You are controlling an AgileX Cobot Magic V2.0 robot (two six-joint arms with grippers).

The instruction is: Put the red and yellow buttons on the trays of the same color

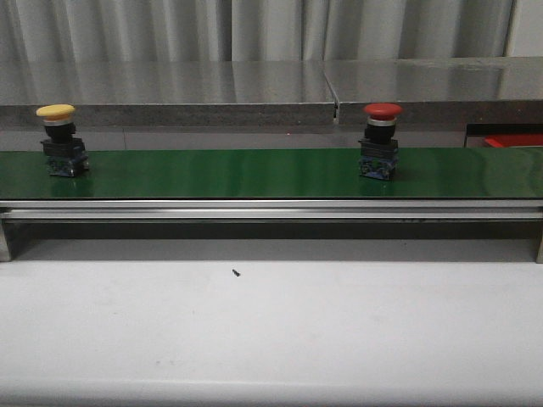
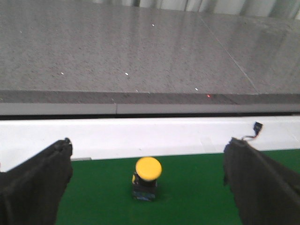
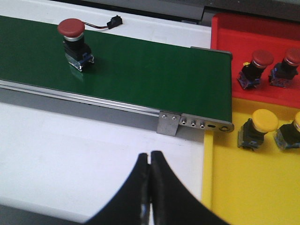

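Note:
A yellow button (image 1: 57, 136) stands at the left end of the green belt (image 1: 237, 174), and a red button (image 1: 381, 140) stands right of the middle. In the left wrist view the yellow button (image 2: 147, 176) sits upright between and beyond the wide-apart fingers of my open left gripper (image 2: 149, 145), untouched. My right gripper (image 3: 150, 154) is shut on nothing over the white table, short of the belt's end. The red button (image 3: 73, 42) stands far from it on the belt. A red tray (image 3: 234, 37) and a yellow tray (image 3: 253, 187) lie past the belt's end.
Two red buttons (image 3: 255, 65) rest in the red tray and two yellow buttons (image 3: 257, 126) in the yellow tray. A metal bracket (image 3: 194, 123) closes the belt's end. A grey stone counter (image 1: 170, 85) runs behind the belt. A small dark speck (image 1: 236, 273) lies on the white table.

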